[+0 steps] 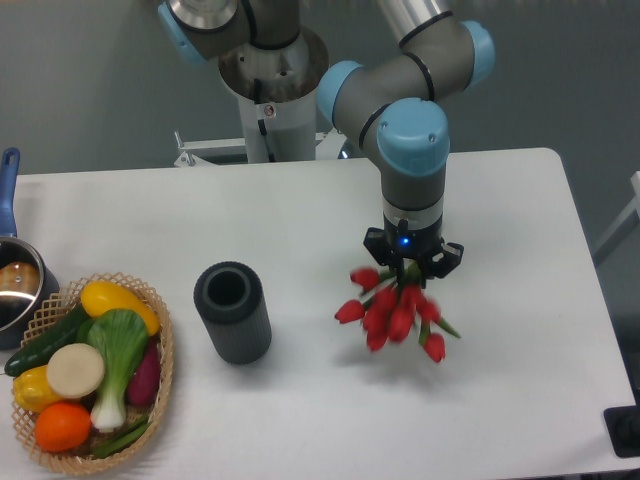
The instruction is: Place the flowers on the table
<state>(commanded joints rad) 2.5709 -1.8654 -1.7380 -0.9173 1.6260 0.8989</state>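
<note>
A bunch of red tulip flowers with green stems hangs under my gripper, right of the table's middle. The gripper points straight down and is shut on the stems near their top. The blooms spread out below it, close over the white table; I cannot tell whether they touch it. The fingertips are hidden by the gripper body and the flowers.
A dark grey cylindrical vase stands upright left of the flowers. A wicker basket of toy vegetables sits at the front left corner. A pot with a blue handle is at the left edge. The arm's base is at the back.
</note>
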